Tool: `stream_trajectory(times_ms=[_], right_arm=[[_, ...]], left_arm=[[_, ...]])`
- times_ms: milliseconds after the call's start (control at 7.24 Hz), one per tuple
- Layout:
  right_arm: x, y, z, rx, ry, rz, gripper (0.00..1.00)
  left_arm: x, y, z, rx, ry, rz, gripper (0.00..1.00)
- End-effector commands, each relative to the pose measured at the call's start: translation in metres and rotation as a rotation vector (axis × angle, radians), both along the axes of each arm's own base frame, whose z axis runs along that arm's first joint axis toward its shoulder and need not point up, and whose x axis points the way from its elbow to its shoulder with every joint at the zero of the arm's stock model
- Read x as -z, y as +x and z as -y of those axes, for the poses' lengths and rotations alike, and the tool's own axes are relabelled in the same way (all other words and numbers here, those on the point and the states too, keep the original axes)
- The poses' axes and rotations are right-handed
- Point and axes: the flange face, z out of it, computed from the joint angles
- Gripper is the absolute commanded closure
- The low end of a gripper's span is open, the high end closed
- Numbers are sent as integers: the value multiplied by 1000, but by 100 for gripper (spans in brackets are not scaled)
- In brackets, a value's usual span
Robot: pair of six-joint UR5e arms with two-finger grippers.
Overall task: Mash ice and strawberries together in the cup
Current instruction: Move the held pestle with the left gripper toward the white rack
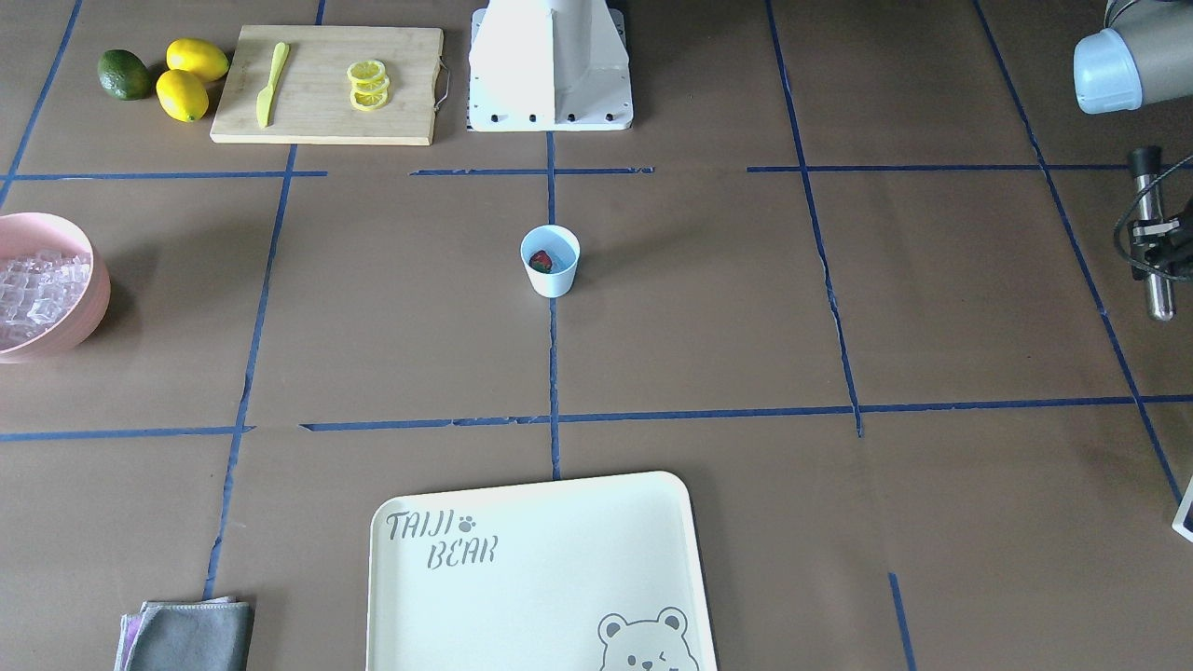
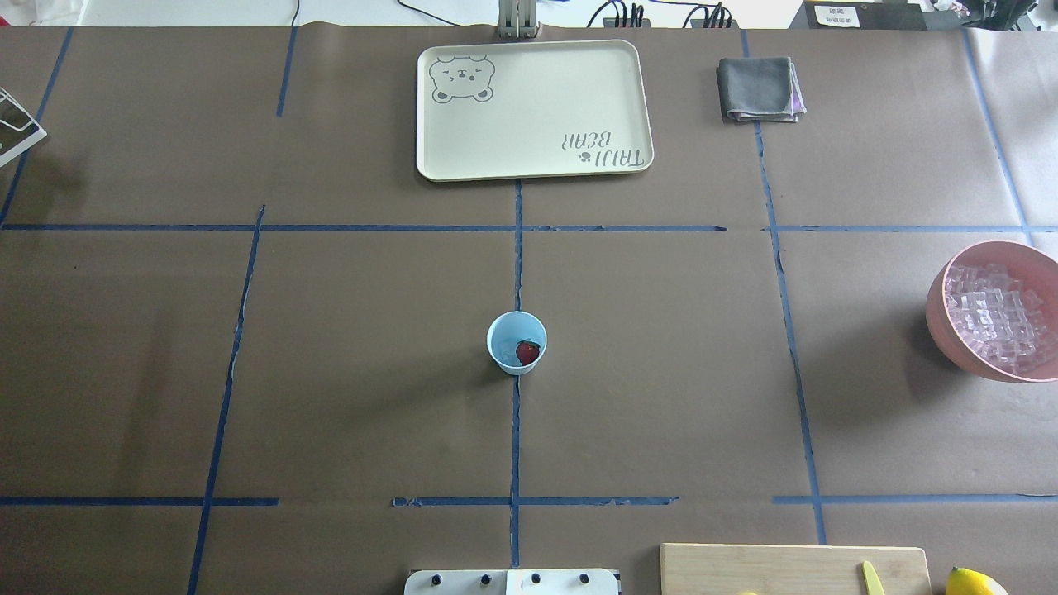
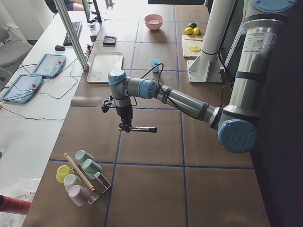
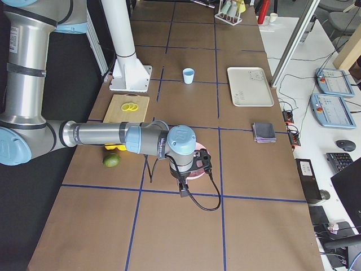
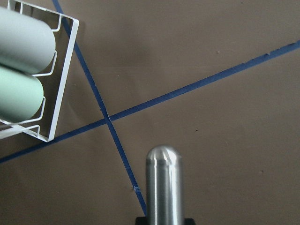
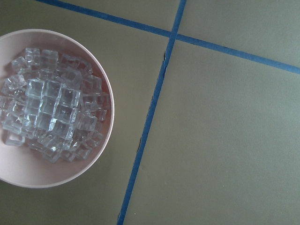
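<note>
Mid-bench, the cup (image 2: 516, 343) is holding the strawberry (image 2: 527, 353); ice (image 2: 996, 326) is sitting in a bowl (image 2: 937, 307) at the right edge. The left pincer (image 1: 1156, 244) is clenching a muddler (image 1: 1159, 296), the right pincer (image 4: 184, 192) unreadable; the unbraced cup risks toppling.

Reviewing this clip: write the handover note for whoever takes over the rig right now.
Left claw shut on the metal masher, far from the cup.
Right claw near the pink bowl; open or shut unclear.
Done: strawberry is in the cup, mid-table.
Ice is piled in the pink bowl; whether any is in the cup, I cannot tell.
Left: add ice if needed, then mash.
</note>
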Motion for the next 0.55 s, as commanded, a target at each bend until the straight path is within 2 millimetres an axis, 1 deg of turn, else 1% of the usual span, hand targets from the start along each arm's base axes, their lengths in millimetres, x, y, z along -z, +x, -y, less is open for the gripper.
stream_trajectory(times_ms=[0, 138, 276, 415], right_arm=[[0, 0, 0, 1, 1, 0, 0], [0, 0, -1, 1, -1, 0, 0], [0, 0, -1, 0, -1, 0, 0], [-1, -1, -1, 1, -2, 0, 0]], left_arm=[[-52, -4, -28, 91, -5, -36, 92], [-78, -4, -32, 87, 11, -42, 92], [-96, 7, -31, 67, 23, -47, 92], [-120, 20, -31, 44, 38, -53, 92]])
